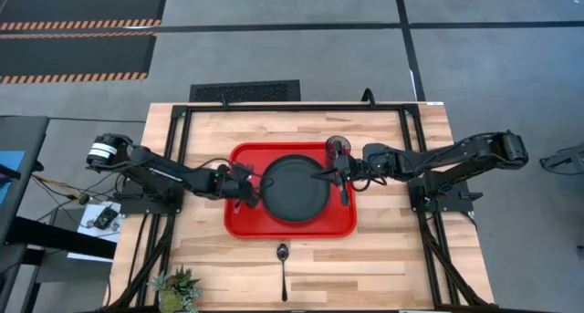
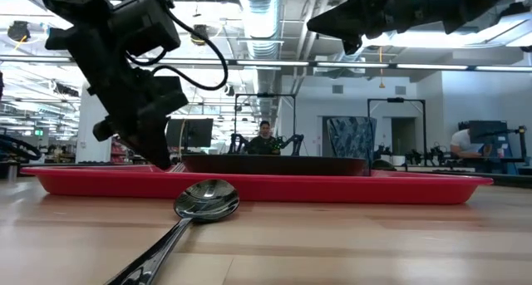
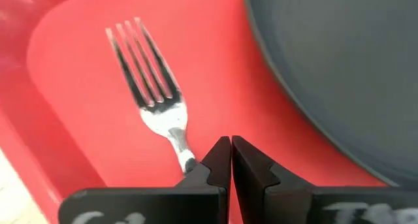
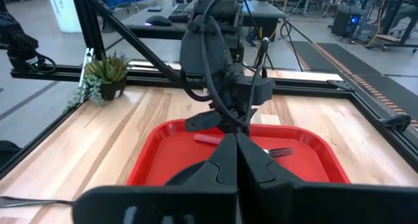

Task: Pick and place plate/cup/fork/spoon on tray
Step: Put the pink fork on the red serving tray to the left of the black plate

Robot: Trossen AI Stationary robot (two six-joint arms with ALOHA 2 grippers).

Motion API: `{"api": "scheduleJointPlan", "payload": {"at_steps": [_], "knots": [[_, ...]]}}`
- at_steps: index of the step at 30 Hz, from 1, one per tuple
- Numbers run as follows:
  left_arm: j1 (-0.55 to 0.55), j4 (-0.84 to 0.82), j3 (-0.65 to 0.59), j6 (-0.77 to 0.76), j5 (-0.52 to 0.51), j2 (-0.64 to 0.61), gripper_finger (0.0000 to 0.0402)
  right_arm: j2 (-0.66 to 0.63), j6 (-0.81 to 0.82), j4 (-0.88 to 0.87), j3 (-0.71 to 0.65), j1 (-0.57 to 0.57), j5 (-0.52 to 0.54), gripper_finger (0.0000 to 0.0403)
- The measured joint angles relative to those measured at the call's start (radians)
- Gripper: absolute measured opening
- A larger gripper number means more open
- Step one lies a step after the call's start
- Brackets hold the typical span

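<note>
Partly hidden, fork [image 3: 151,87] handle lies under left fingers [image 3: 215,162].

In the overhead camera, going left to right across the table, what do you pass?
Potted plant → left gripper over the red tray's left part → spoon → black plate → right gripper, beside the cup.

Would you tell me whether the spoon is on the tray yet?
Not yet: the spoon lies on the bare wooden table, outside the red tray.

Wooden table [image 1: 383,258] bears tray [image 1: 239,225], spoon [image 1: 283,266], plant [image 1: 178,290].
</note>
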Motion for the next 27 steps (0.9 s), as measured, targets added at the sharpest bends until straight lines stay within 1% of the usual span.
{"api": "scheduleJointPlan", "payload": {"at_steps": [10, 16, 27], "knots": [[0.013, -0.022, 0.001, 0.015, -0.006, 0.039, 0.0, 0.0, 0.001, 0.0, 0.0, 0.0, 0.0, 0.0008], [0.02, -0.033, 0.001, -0.004, -0.049, 0.029, 0.0, 0.0, 0.001, 0.0, 0.0, 0.0, 0.0, 0.0008], [0.027, -0.084, 0.001, -0.046, -0.051, 0.029, 0.0, 0.0, 0.001, -0.002, 0.0, 0.0, 0.0, 0.001]]}}
